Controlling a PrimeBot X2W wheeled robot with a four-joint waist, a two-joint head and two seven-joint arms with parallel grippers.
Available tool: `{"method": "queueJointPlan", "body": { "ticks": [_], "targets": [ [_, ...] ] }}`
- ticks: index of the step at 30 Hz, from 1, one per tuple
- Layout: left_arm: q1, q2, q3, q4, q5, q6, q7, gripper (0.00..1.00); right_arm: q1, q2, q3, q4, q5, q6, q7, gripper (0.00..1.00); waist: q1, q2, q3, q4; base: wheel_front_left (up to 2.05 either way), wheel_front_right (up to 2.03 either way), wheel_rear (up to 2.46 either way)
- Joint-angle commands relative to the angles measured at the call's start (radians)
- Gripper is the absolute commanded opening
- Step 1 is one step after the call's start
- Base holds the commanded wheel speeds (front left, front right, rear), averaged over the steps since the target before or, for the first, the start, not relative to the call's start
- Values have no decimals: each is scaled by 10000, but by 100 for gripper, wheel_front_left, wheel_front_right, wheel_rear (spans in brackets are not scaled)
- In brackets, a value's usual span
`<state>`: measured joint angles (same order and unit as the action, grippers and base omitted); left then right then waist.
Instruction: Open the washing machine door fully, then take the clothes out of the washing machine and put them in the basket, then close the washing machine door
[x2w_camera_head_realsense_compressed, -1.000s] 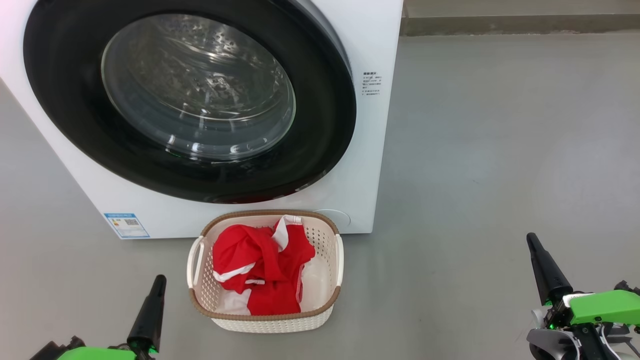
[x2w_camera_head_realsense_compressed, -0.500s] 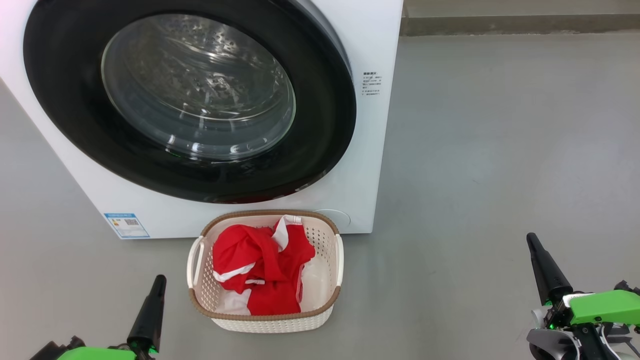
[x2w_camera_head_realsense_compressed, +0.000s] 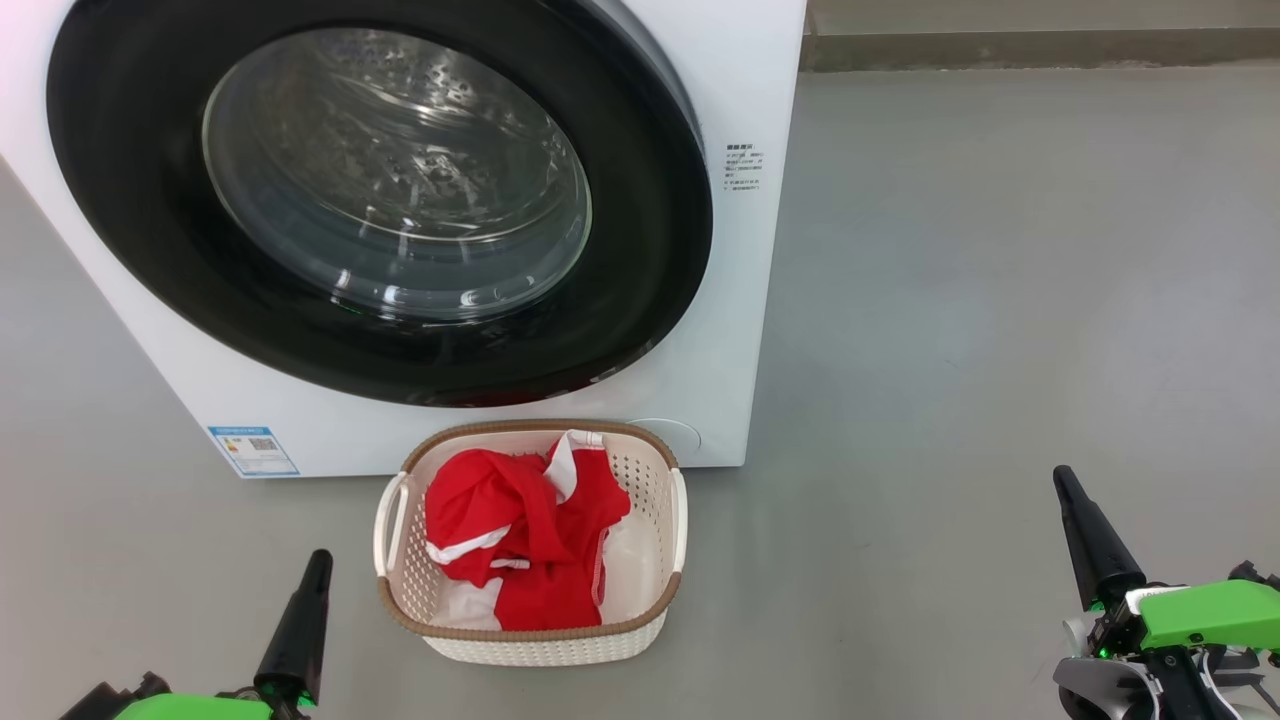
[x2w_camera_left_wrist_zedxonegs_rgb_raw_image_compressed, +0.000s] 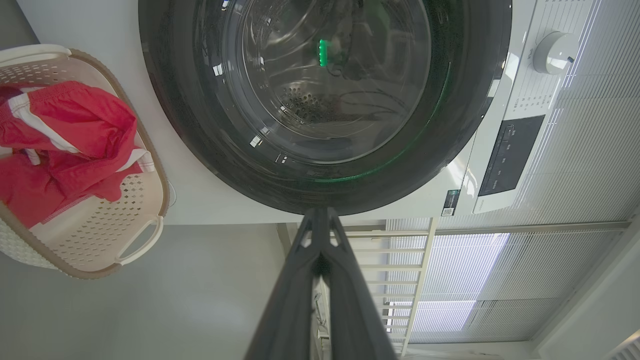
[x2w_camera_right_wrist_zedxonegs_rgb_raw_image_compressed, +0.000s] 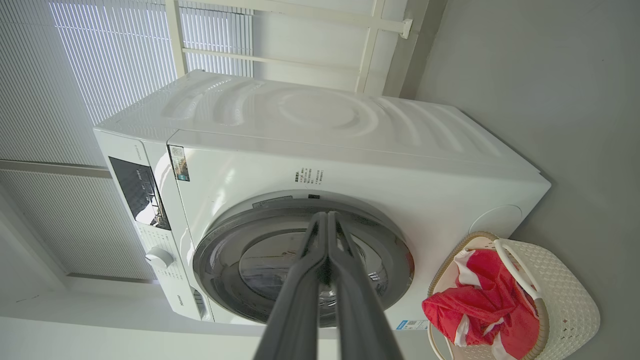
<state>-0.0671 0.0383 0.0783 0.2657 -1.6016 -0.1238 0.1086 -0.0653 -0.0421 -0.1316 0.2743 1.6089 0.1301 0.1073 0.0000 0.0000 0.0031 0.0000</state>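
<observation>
Head view: clothes (x2w_camera_head_realsense_compressed: 520, 535) in basket (x2w_camera_head_realsense_compressed: 540, 427), washing machine door (x2w_camera_head_realsense_compressed: 390, 185) closed.

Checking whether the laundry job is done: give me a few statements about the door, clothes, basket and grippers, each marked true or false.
1. The washing machine door is shut. True.
2. The basket stands on the floor in front of the washing machine. True.
3. The clothes lie inside the washing machine. False: they lie in the basket.
4. The right gripper holds a garment. False: its jaws are shut on nothing.
5. The left gripper has its jaws shut. True.
</observation>
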Motion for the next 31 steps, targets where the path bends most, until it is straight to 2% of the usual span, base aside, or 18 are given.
{"method": "queueJointPlan", "body": {
  "ticks": [1,31],
  "targets": [
    [-409,120,354,-208,-71,-69,45,0,-427,-82,168,-295,-11,6,67,0,0,0,0,0,0,0,0],
    [-409,120,353,-208,-71,-69,45,0,-427,-82,168,-295,-12,6,68,0,0,0,0,0,0,0,0]
  ]
}}
